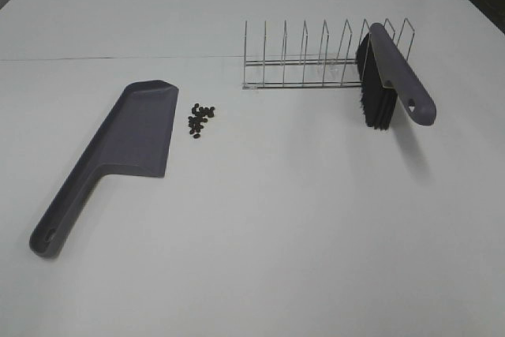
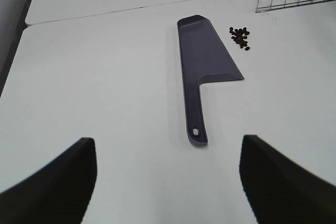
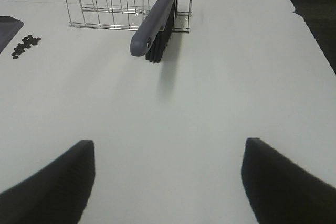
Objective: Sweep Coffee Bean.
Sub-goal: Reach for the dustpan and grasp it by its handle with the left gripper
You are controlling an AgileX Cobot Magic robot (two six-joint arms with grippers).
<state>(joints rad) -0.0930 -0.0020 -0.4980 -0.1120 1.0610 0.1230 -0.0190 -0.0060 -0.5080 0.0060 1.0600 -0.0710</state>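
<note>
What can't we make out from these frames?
1. Exact coffee bean count: too small and clumped, every view.
2. How the brush sits in the rack: handle and bristles cover the contact, exterior high.
3. Most of the dustpan in right wrist: cut by frame edge.
4. The left gripper and right gripper: only fingertips inside wrist frames; absent from exterior high.

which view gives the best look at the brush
The exterior high view: the brush shows whole, handle and black bristles, leaning in the end of the wire rack. The right wrist view shows the brush handle-first, bristles largely hidden beneath. The left wrist view nearly misses it, catching only a sliver of bristles and part of the rack.
</note>
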